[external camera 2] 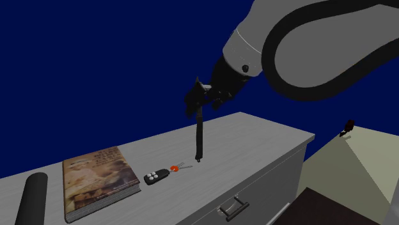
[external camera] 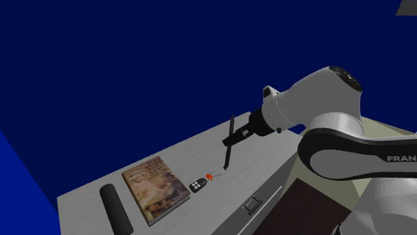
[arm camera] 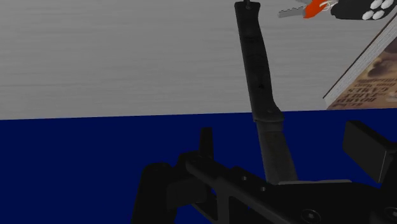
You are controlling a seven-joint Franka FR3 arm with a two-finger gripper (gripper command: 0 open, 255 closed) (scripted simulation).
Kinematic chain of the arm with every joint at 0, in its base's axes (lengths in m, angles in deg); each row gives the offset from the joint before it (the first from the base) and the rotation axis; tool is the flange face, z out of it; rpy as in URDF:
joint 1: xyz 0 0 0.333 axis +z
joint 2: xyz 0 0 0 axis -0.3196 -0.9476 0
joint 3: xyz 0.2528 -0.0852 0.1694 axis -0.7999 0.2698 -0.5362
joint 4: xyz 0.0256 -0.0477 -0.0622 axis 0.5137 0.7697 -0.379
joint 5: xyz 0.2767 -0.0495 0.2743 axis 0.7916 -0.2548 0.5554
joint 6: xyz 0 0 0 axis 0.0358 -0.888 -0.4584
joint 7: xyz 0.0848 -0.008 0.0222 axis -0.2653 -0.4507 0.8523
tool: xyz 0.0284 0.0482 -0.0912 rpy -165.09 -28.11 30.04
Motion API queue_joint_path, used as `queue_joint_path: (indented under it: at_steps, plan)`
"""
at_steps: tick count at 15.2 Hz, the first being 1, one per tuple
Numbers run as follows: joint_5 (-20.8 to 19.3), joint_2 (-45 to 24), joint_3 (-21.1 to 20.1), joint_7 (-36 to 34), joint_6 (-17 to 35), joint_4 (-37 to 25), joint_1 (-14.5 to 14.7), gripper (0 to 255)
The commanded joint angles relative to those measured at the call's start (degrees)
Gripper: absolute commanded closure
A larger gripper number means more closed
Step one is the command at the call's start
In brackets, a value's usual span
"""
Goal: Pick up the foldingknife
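Apparently the claw (external camera 2: 200, 104) is clasping the black foldingknife (external camera 2: 199, 137) at its upper part, letting it hang toward six o'clock above the table (external camera 2: 256, 142), probably light, stiff, slightly slippery.

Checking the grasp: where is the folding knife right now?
In the second exterior view the folding knife hangs nearly upright in the gripper above the grey tabletop, its lower tip just right of the key fob.

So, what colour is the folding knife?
The folding knife is black all over; the wrist view shows it best.
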Motion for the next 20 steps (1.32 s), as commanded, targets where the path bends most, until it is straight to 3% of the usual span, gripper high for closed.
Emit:
queue_joint_path:
  at_steps: [1, 4, 5, 14, 20]
  plan:
    - [0.2, -0.6, -0.4, -0.1, 1.9, 1.2, 0.2, 0]
    - [0.4, -1.4, -0.8, -0.3, 3.5, 2.1, 0.2, 0]
    - [0.4, -1.3, -0.8, -0.4, 3.4, 2.1, 0.2, 255]
    - [0.4, -1.4, -0.8, -0.3, 3.5, 2.1, 0.2, 255]
    - [-0.3, 1.2, 0.7, 0.3, -2.4, -1.3, -0.1, 255]
